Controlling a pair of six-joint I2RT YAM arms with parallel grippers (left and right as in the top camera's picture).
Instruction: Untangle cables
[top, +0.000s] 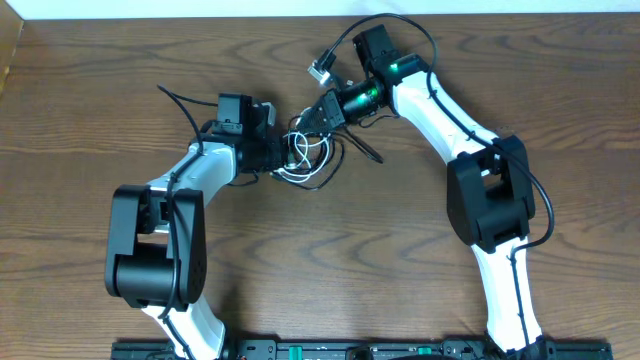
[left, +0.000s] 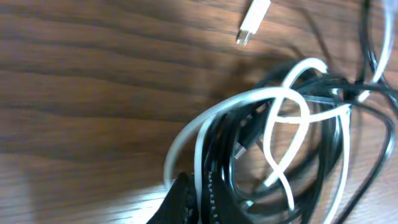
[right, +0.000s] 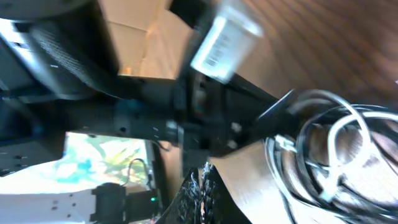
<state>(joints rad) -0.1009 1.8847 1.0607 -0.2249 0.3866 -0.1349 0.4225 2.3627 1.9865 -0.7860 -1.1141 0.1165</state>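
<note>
The cables (top: 308, 158) lie as one knotted bundle of white and black loops at the table's middle. My left gripper (top: 277, 152) is at the bundle's left edge. In the left wrist view its jaws (left: 198, 200) are shut on a white cable strand, with the tangle (left: 292, 140) spread to the right and a white plug end (left: 254, 20) lying loose above. My right gripper (top: 320, 112) is just above the bundle. Its jaws (right: 202, 186) are pressed together; no strand shows between them. The tangle (right: 329, 155) lies below them.
A black cable end (top: 368, 150) trails right of the bundle. A white wrist camera sits on the right arm's own black wire. The left arm's black body (right: 186, 118) fills the right wrist view. The two arms are close together.
</note>
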